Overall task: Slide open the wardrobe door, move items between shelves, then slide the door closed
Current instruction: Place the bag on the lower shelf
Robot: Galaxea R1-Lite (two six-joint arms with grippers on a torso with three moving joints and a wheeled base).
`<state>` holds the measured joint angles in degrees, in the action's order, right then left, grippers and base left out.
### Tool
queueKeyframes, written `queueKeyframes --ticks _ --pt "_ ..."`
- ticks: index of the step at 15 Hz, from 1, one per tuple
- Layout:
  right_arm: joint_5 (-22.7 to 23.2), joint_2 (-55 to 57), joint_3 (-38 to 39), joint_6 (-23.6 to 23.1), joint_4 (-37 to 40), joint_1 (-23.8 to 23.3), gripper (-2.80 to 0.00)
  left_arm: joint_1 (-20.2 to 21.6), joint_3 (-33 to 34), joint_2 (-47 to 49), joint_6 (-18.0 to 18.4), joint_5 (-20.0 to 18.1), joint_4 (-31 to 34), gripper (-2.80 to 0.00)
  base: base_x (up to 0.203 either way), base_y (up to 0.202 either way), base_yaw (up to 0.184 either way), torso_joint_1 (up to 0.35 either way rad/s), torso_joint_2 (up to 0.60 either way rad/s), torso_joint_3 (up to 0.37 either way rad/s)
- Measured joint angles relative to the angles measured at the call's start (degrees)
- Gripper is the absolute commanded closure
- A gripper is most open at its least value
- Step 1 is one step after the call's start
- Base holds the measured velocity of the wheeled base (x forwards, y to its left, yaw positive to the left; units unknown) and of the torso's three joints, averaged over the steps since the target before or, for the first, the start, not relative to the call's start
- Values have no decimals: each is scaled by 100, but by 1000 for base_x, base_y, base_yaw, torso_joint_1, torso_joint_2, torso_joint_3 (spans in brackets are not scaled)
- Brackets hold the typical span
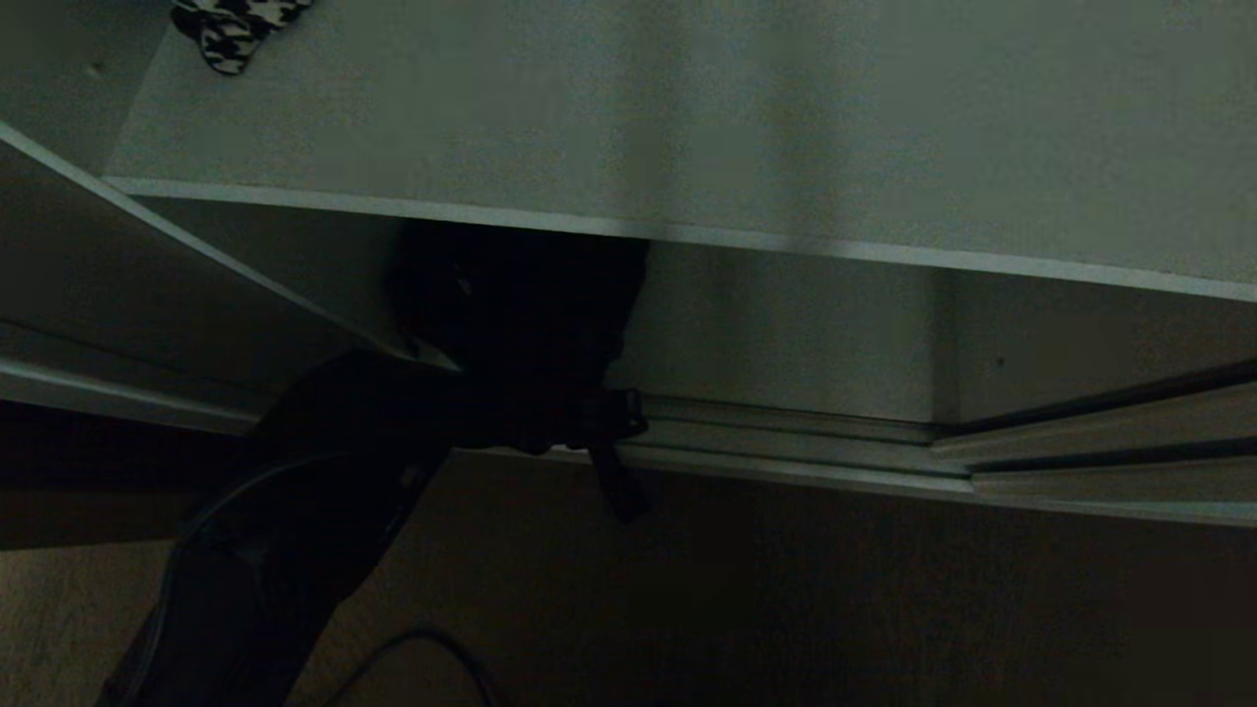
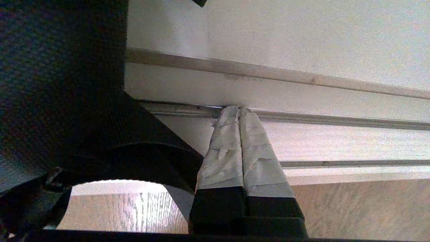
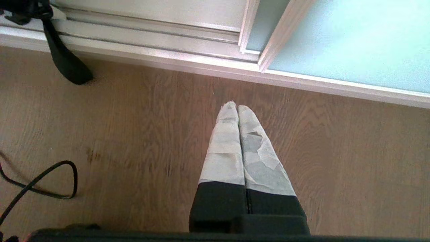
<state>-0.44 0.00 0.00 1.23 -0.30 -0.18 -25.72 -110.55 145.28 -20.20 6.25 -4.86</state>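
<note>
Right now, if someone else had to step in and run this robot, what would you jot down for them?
Left gripper: shut, empty, beside the black bag at the wardrobe's bottom rail.
Right gripper: shut, parked above the wooden floor.
Sliding wardrobe door: slid open to the right.
Bag sits low under the shelf, one strap dangling over the rail. A patterned item lies on that shelf.
Done: door opened.
Left: grasp and move the bag, close the door.

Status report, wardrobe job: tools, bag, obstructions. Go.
Left tool shut, empty, over door track beside black bag. Right tool shut, parked over floor. Bag strap hangs across track onto floor, could foul sliding door.
</note>
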Motion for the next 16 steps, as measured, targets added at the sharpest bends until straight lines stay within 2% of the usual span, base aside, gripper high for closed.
queueKeyframes --ticks 2,4,5,9,14,16 --pt "1 0 0 0 0 0 0 -3 -7 67 -66 44 -101 0 0 0 0 0 0 0" --pt "-2 0 0 -1 -2 0 0 -2 5 2 -365 35 -243 0 0 0 0 0 0 0" --pt "0 0 0 -2 0 0 0 -2 -10 -55 -507 36 -522 0 0 0 0 0 0 0" --pt "-2 0 0 2 -2 -2 0 -47 16 -386 -577 145 -1043 0 0 0 0 0 0 0" --pt "0 0 0 -2 -2 -9 0 -361 1043 -1047 -581 180 -1044 0 0 0 0 0 0 0" --pt "0 0 0 -2 -2 5 0 -481 1395 -1294 -535 312 -1073 0 0 0 0 0 0 0"
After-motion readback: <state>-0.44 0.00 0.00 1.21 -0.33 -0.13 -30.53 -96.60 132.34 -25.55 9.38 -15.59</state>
